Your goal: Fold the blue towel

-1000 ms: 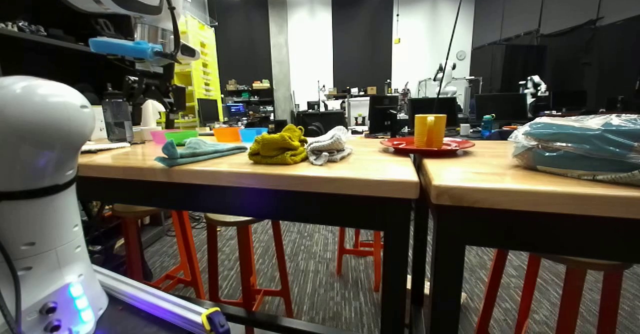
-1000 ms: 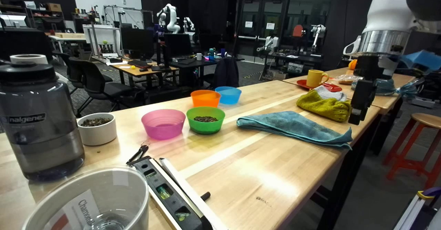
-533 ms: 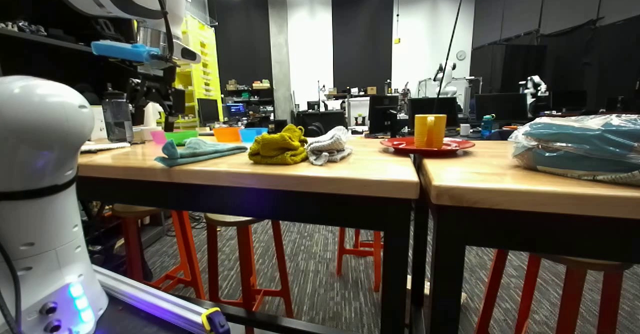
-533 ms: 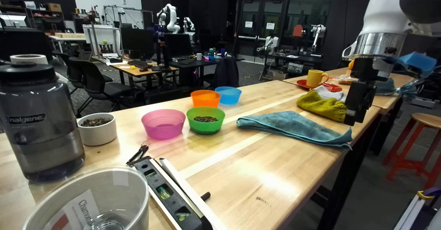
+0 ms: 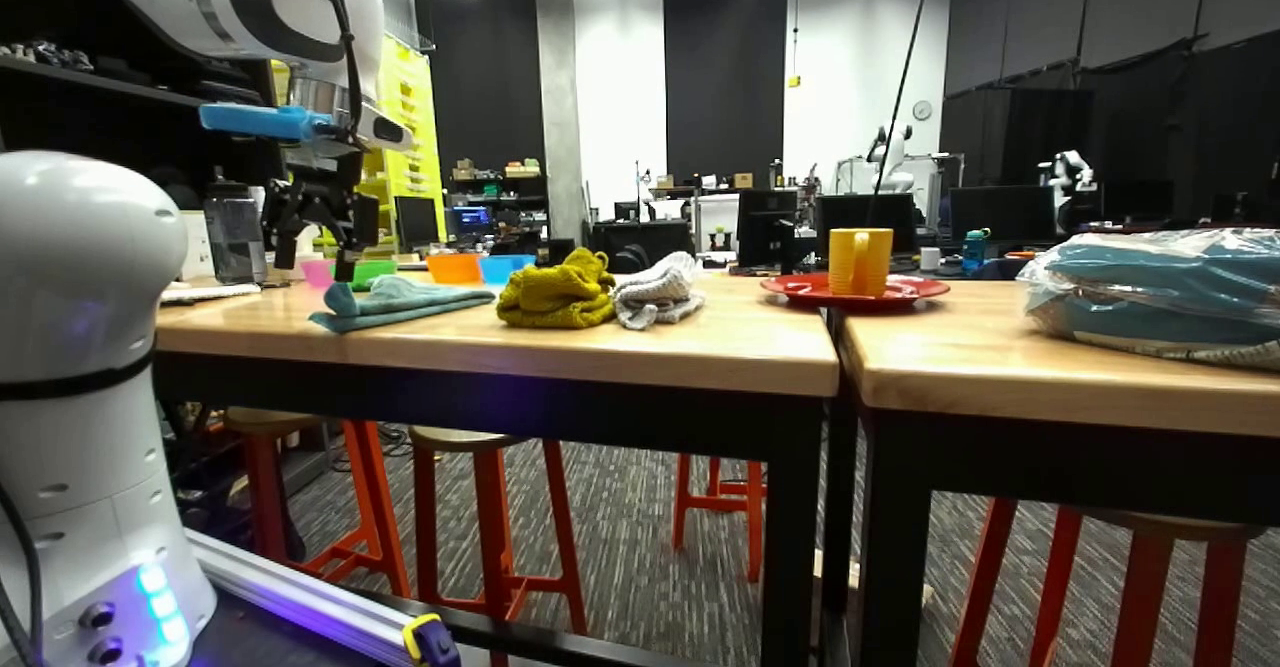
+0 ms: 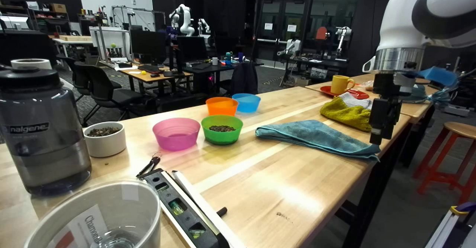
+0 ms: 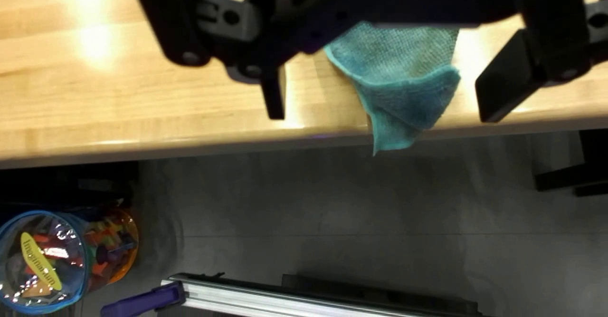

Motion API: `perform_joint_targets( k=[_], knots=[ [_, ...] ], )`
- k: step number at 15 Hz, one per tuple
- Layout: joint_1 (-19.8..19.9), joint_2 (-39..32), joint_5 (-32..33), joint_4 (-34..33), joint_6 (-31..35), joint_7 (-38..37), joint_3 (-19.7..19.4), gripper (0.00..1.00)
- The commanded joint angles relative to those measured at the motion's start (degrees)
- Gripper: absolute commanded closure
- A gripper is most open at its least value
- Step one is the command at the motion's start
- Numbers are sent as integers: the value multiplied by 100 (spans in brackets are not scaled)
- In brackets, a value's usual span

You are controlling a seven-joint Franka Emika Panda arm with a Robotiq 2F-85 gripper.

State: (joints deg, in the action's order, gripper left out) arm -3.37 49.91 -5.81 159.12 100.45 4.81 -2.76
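The blue towel (image 6: 316,136) lies on the wooden table in a loosely folded, roughly triangular shape, and shows in both exterior views. One corner of the towel (image 7: 408,98) turns up near the front edge, and its tip hangs slightly past that edge in the wrist view. Above this end is my gripper (image 5: 315,259), pointing down with its jaws wide apart. Seen from the wrist, the fingers (image 7: 274,96) stand to either side of the towel's corner, with nothing gripped. The gripper's body covers the rest of the towel there.
Beside the towel sit a yellow-green rag (image 5: 557,292) and a whitish cloth (image 5: 658,292). Behind it are a green bowl (image 6: 222,129), a pink bowl (image 6: 176,133), an orange bowl (image 6: 222,106) and a blue bowl (image 6: 246,103). A red plate (image 5: 915,290) carries a yellow mug (image 5: 860,262).
My gripper has come down and moved over the towel's front end, its jaws staying wide. The towel and the other objects have not moved.
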Motion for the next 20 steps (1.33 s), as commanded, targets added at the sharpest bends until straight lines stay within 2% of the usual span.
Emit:
perform_joint_targets(
  k=[1,10,19,20],
  knots=[
    [47,-303,77,-7,169,66,87,0],
    [1,-978,44,-1,485,76,143,0],
    [45,-1312,94,-4,429,54,166,0],
    [48,-1336,96,-4,430,56,164,25]
  ],
)
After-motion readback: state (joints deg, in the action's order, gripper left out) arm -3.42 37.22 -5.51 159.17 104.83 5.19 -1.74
